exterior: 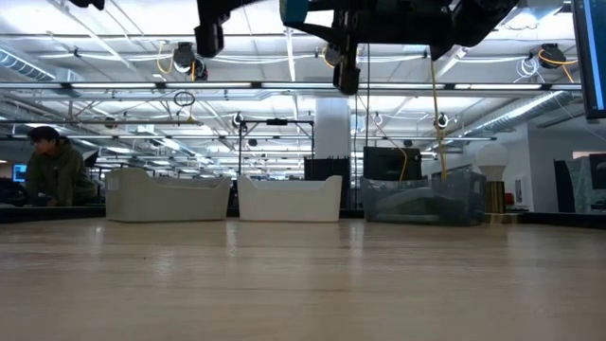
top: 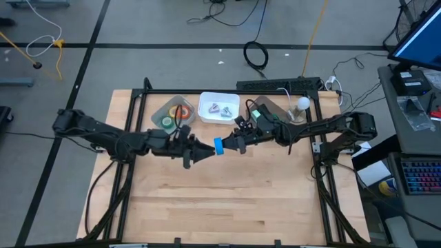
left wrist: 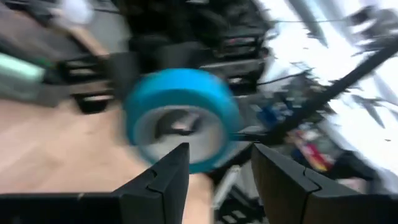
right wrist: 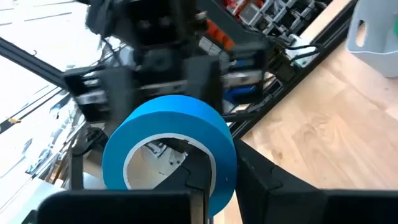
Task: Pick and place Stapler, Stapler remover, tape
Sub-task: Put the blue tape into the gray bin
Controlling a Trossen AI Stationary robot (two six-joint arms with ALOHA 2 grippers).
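Above the middle of the wooden table [top: 227, 200], both arms meet tip to tip. The right gripper [top: 225, 145] has its jaws clamped on the wall of the blue tape roll [top: 218, 145], one finger through its hole. The left gripper [top: 207, 151], jaws apart, faces it, blurred close up. Other tape rolls [top: 174, 116] lie in the left bin [top: 160, 110], half hidden by cables.

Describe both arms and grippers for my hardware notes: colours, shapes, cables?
Both arms are matt black, slim jointed links on chunky bases, with black cables alongside. The left gripper and right gripper taper to points; the left fingers are dark, angular, flat-faced blocks. No markings are legible.
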